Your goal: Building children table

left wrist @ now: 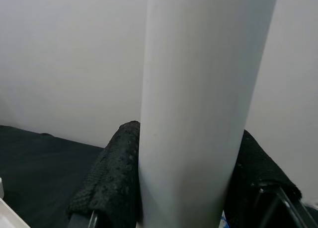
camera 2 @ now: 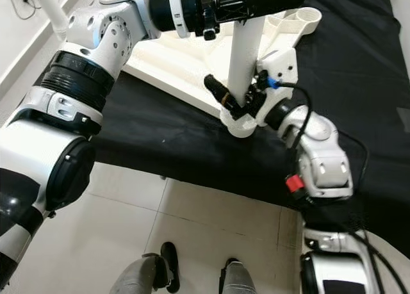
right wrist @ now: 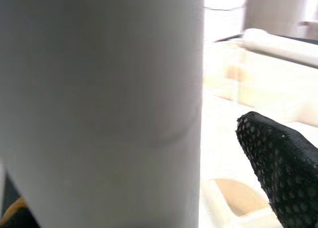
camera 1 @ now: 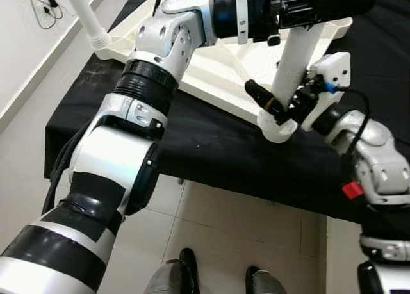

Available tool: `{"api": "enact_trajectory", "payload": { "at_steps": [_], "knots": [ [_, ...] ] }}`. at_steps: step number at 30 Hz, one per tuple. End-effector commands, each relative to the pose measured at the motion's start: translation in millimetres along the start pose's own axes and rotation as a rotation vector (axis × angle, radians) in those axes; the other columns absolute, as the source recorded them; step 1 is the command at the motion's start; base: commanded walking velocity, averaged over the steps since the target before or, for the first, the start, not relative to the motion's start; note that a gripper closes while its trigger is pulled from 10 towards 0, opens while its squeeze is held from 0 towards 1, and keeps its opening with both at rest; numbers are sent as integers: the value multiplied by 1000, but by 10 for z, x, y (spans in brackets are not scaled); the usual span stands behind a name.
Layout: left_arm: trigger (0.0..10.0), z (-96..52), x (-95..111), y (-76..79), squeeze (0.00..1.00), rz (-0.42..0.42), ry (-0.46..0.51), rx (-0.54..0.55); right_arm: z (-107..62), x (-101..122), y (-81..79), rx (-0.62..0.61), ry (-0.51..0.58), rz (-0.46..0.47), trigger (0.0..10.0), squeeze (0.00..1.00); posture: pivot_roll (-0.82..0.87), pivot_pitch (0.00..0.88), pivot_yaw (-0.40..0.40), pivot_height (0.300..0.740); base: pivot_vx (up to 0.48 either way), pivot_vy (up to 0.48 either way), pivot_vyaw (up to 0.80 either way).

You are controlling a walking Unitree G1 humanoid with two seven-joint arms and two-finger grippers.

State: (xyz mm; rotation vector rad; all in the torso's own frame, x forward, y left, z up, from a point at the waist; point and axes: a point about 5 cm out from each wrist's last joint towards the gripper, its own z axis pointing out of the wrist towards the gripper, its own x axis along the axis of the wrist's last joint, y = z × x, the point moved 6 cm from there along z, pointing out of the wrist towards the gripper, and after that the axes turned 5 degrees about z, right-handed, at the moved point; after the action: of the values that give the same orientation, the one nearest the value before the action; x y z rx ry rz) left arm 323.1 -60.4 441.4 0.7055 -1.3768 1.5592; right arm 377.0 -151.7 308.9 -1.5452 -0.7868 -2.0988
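Note:
A white children's table top [camera 1: 211, 73] lies upside down on a black cloth [camera 1: 211, 147]. A white table leg [camera 1: 296, 60] stands upright over a round socket [camera 1: 278, 130] at the top's near corner. My left gripper [camera 1: 306, 11] is shut on the leg's upper part; in the left wrist view both black pads [left wrist: 112, 178] press the leg [left wrist: 198, 104]. My right gripper [camera 1: 282, 111] straddles the leg's base. One of its fingers [right wrist: 280, 168] stands a little off the leg [right wrist: 99, 99], so it is open.
Another white leg [camera 1: 86, 15] stands fixed at the top's far left corner. The cloth-covered surface ends at a front edge above the tiled floor [camera 1: 211, 236]. A person's grey trouser legs and black shoes [camera 1: 187, 265] stand on the tiles near that edge.

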Motion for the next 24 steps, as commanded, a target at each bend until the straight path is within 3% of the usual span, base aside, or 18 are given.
{"api": "enact_trajectory", "payload": {
  "at_steps": [1, 6, 8, 9, 13, 16, 20, 24],
  "knots": [
    [0, 93, 17, 105, 0, -8, 0, -75, -8, 36, 1, 24, 23, -2, 10000, 0, 36, 321, 89, 740, 0, 0, 0],
    [0, 97, 25, 110, 0, -3, 1, -77, 18, 84, 88, 27, 33, -7, 10000, 0, 39, 324, 89, 740, 0, 0, 0],
    [0, 97, 28, 114, 0, -3, 1, -79, 28, 119, 38, 83, 48, 45, 10000, 0, 39, 324, 89, 740, 0, 0, 0],
    [0, 99, 27, 124, 0, -4, 1, -85, -8, 95, -99, 190, 36, 85, 10000, 0, 39, 324, 90, 740, 0, 0, 0],
    [0, 102, 29, 139, 0, -11, 4, -95, -65, 82, -239, 313, 28, 132, 10000, 0, 37, 326, 92, 740, 0, 0, 0],
    [0, 94, 78, 224, 0, -59, 40, -150, -182, 204, -461, 533, 57, 233, 10000, 0, 27, 326, 89, 740, 0, 0, 0],
    [0, 59, 139, 316, 0, -98, 74, -204, -207, 317, -573, 636, 89, 273, 10000, 0, 15, 319, 85, 740, 0, 0, 0],
    [0, 15, 154, 443, 0, -111, 88, -259, -144, 239, -787, 700, 44, 229, 10000, 0, 16, 314, 75, 740, 0, 0, 0]
  ]
}}
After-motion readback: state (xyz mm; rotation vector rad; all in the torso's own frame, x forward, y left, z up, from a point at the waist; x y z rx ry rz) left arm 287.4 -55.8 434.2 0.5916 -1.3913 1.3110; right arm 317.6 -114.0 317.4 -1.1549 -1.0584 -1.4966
